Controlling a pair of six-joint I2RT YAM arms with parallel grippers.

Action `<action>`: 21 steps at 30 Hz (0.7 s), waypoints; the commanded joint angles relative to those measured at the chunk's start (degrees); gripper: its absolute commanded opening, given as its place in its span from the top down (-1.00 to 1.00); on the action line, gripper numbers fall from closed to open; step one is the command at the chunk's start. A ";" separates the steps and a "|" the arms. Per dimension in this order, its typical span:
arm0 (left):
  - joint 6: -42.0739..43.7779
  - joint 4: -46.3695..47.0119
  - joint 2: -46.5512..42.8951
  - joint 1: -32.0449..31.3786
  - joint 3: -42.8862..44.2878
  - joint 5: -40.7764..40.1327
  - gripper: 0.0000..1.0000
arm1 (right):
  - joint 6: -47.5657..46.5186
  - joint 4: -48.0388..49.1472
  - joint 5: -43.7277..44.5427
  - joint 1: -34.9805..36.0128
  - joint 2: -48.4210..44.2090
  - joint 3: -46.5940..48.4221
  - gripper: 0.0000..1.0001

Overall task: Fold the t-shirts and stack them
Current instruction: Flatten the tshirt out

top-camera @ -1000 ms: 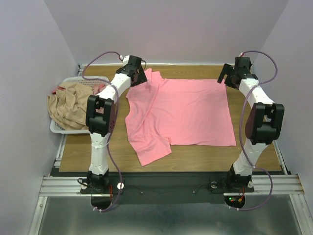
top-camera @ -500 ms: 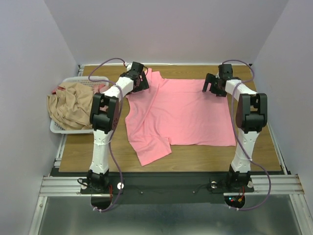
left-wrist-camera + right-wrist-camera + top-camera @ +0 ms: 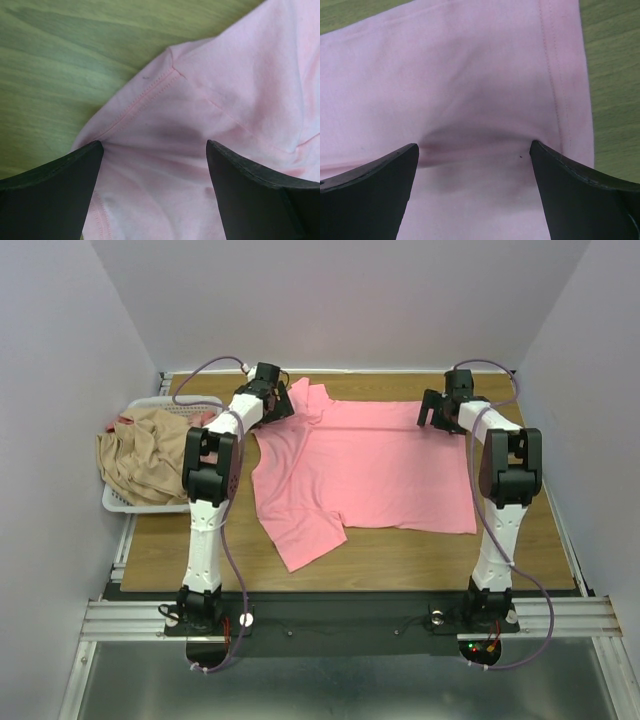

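Note:
A salmon-pink t-shirt (image 3: 370,460) lies spread on the wooden table (image 3: 520,550), its left side and a sleeve creased. My left gripper (image 3: 278,400) is at the shirt's far left corner. In the left wrist view it (image 3: 154,146) is open, its jaws wide apart with the cloth (image 3: 165,125) bunched between them. My right gripper (image 3: 433,410) is at the far right corner. In the right wrist view it (image 3: 474,146) is open over the hemmed edge (image 3: 555,100). A tan-beige t-shirt (image 3: 140,455) lies heaped in the basket, with a bit of pinkish cloth (image 3: 205,418) beside it.
A white slatted basket (image 3: 150,403) stands at the table's left edge, next to the left arm. Grey walls close in the back and both sides. A metal rail (image 3: 340,615) runs along the near edge.
Both grippers came down onto the shirt's far corners. The left one then shifted left, and the shirt slid a little to the left and away from the near edge.

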 commanded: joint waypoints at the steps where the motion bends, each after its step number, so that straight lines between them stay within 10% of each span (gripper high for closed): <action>1: 0.77 -3.88 3.34 1.78 3.38 0.70 -0.94 | -0.54 -0.14 2.04 -0.71 2.50 1.40 -1.00; 13: 0.60 -8.97 -8.16 -0.94 6.56 2.39 -0.94 | -0.54 -1.29 -2.61 -0.62 -9.32 1.94 -1.00; 21: -12.57 -11.53 -38.90 -10.34 -25.04 -7.55 -0.94 | 10.34 -1.90 2.21 -0.62 -35.87 -23.09 -1.00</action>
